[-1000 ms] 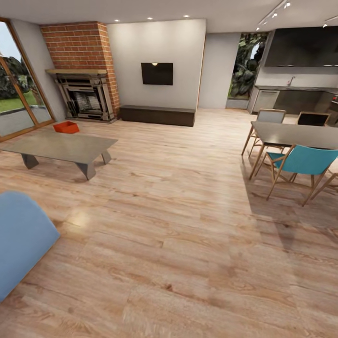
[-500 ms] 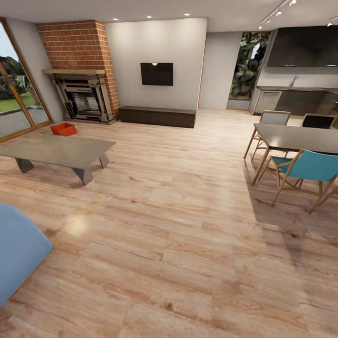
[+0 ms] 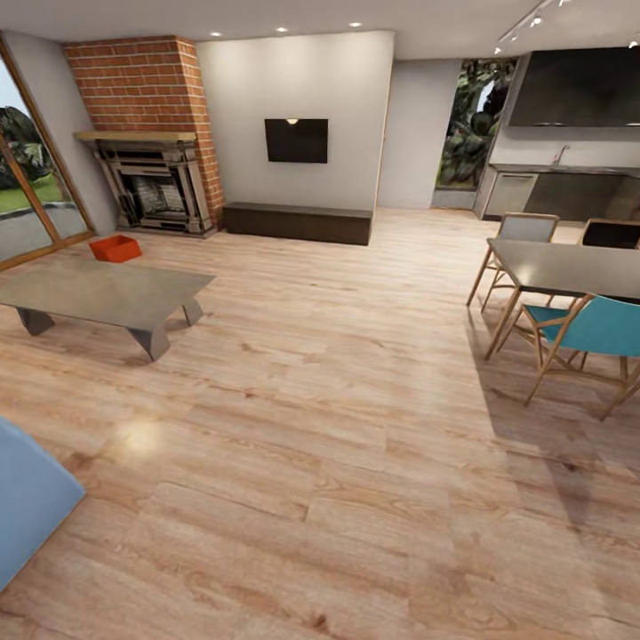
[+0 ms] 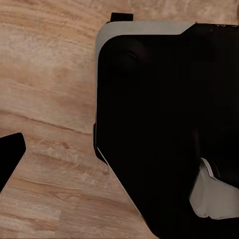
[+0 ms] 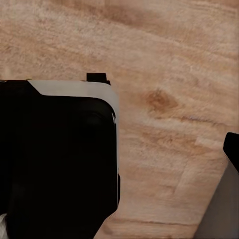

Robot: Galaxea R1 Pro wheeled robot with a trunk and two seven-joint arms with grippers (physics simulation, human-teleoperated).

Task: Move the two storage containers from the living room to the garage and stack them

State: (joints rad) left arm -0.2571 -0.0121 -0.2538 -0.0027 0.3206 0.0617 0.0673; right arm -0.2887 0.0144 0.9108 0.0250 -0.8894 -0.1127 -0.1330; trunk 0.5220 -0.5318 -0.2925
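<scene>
One orange-red storage container (image 3: 115, 248) (open-topped) on plank floor (image 3: 338, 427).

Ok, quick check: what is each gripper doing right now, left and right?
Left gripper: cannot be told; the left wrist view shows the robot's dark body over wood floor.
Right gripper: cannot be told; no container in the right wrist view.

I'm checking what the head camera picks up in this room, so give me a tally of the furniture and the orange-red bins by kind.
Orange-red storage container: 1
Low table: 1
Dining table: 1
Chairs: 3 (teal, grey-backed, dark-backed)
Fireplace: 1
Wall TV: 1
Total: 8
</scene>
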